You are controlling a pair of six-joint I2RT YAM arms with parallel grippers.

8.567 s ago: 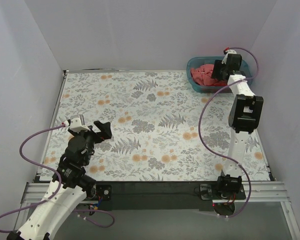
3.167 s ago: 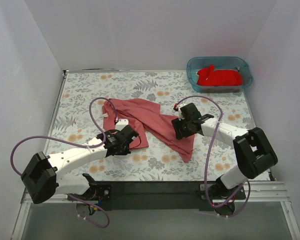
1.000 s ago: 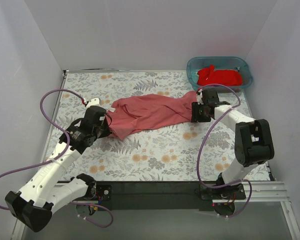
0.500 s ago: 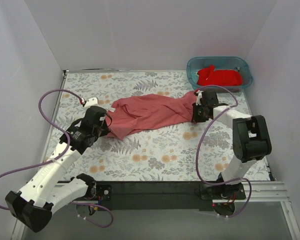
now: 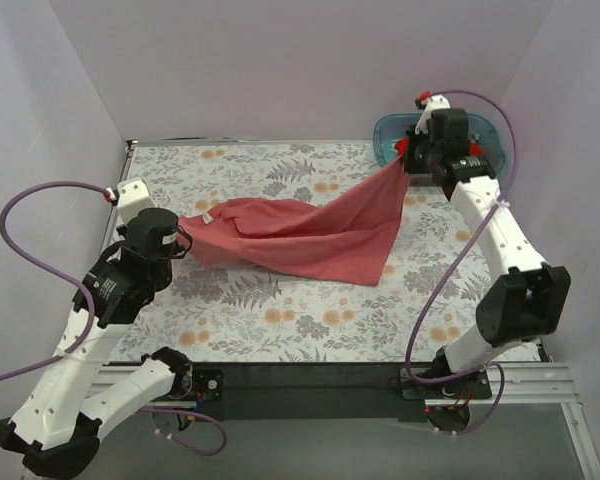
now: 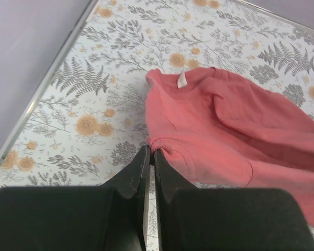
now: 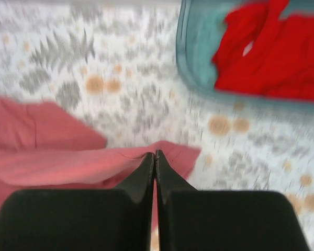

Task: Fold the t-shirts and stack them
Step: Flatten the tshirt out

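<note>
The salmon-red t-shirt (image 5: pixel 310 232) hangs between my two grippers above the floral table. My left gripper (image 5: pixel 180 240) is shut on its left edge, next to the collar with a white tag (image 6: pixel 181 80); the pinched hem shows at the fingertips (image 6: pixel 150 149). My right gripper (image 5: pixel 408 160) is shut on the shirt's far right corner, raised near the tub; the cloth (image 7: pixel 68 162) drapes down from its fingertips (image 7: pixel 155 155). The brighter red t-shirt (image 5: pixel 480 152) lies crumpled in the teal tub (image 7: pixel 191 68), mostly hidden behind my right arm in the top view.
The teal tub (image 5: pixel 388 128) stands at the back right corner of the table. White walls close in the left, back and right sides. The flowered tablecloth (image 5: pixel 280 310) lies bare in front of the hanging shirt.
My right gripper shut on the shirt's right end and rose toward the tub. My left gripper lifted and moved left, and the shirt sags between my grippers.
</note>
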